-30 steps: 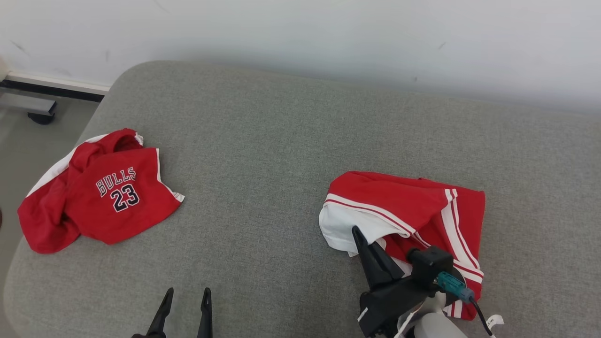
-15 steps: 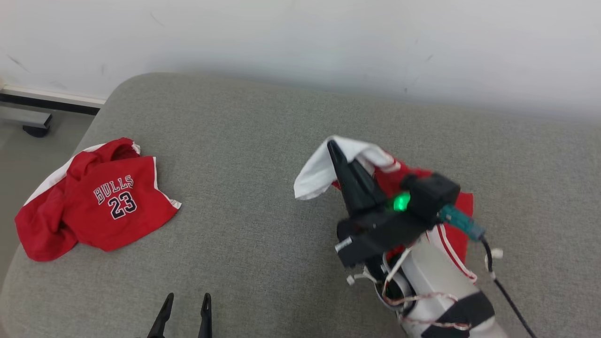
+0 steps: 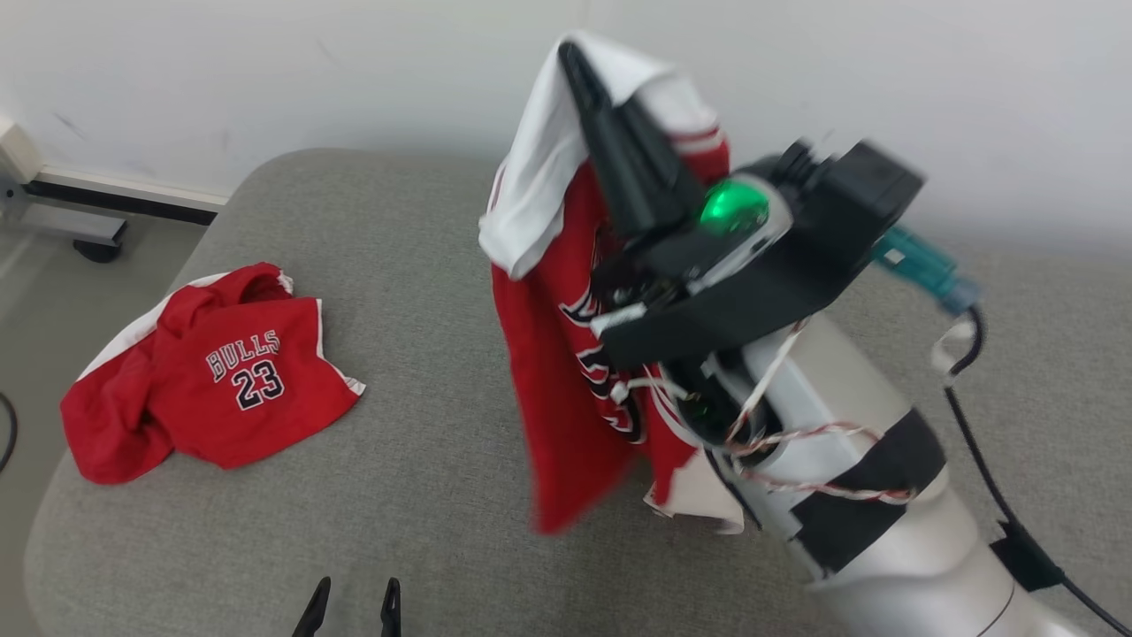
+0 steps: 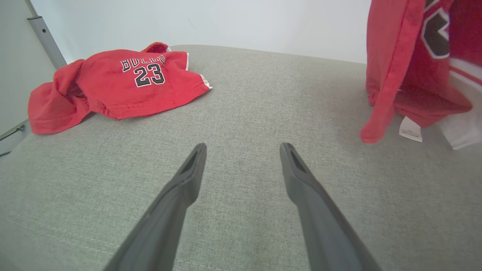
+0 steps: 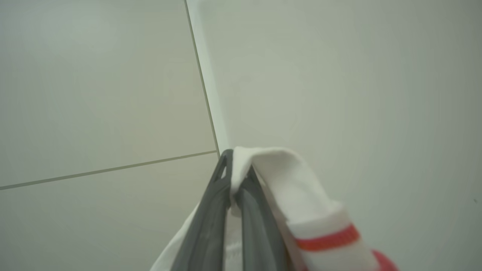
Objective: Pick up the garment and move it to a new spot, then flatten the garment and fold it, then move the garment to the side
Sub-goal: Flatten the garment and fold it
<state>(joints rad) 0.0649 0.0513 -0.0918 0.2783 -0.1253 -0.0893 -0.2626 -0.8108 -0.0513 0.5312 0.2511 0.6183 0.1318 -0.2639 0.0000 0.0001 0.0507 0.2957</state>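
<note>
we see the garment [image 3: 548, 398] newly hoisted over the cushion [image 3: 424, 265], hanging well right of the bulls 23 jersey [image 3: 221, 380]. right gripper [image 3: 573, 53] jaws clench its white hem; left gripper [image 3: 357, 586] jaws released. we judge pickup done, move to new spot next.

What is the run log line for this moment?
step: pick up | right fingers: shut on garment, held high | left fingers: open, empty | jersey: on cushion
</note>
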